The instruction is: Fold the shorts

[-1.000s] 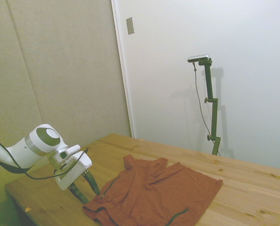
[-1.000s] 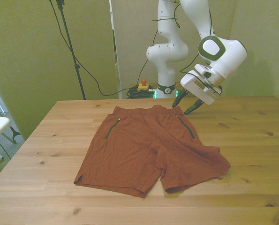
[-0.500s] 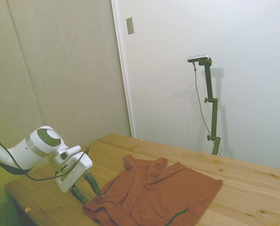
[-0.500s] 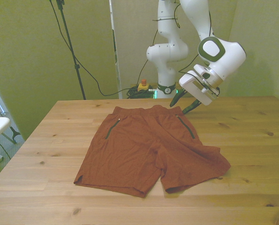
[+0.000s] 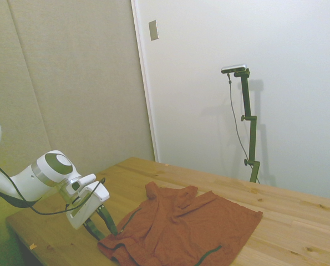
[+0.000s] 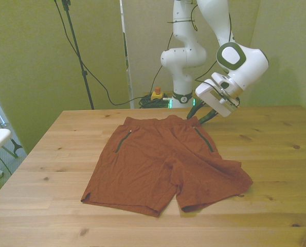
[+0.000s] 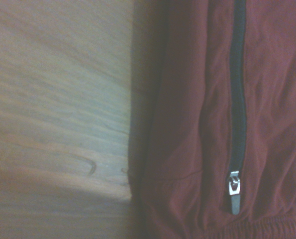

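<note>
Bare table around shorts; gripper at waistband corner, unobstructed.

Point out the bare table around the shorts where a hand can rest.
Bare table runs wide on the front view's right of the shorts, along the near edge, and on the left. It is crowded at the waistband's right corner, where the gripper hovers.

At the lower left of the frame the white arm reaches in, its gripper angled down with the two dark fingers spread apart just above the table. The fingertips sit right at the near corner of the shorts, which lie wrinkled across the lower middle, one dark zipper line running beside the gripper and another near the bottom edge.
</note>
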Action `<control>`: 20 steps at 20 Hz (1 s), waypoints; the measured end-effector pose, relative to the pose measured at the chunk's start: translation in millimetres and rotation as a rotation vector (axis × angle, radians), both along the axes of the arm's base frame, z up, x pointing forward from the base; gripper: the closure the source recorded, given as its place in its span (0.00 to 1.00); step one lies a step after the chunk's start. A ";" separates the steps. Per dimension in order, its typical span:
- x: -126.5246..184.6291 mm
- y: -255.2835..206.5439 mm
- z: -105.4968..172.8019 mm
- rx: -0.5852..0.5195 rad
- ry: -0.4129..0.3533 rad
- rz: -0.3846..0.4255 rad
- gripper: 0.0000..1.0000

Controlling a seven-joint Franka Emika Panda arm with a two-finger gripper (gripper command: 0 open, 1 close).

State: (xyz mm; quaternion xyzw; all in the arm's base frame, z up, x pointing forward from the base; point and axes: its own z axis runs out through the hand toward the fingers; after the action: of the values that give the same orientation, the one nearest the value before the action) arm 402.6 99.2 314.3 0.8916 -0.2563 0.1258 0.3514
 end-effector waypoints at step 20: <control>6.5 -1.0 -3.8 0.038 -0.026 -0.012 1.00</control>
State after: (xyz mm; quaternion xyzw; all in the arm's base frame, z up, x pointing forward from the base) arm 409.1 98.3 310.5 0.8948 -0.2684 0.1307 0.3319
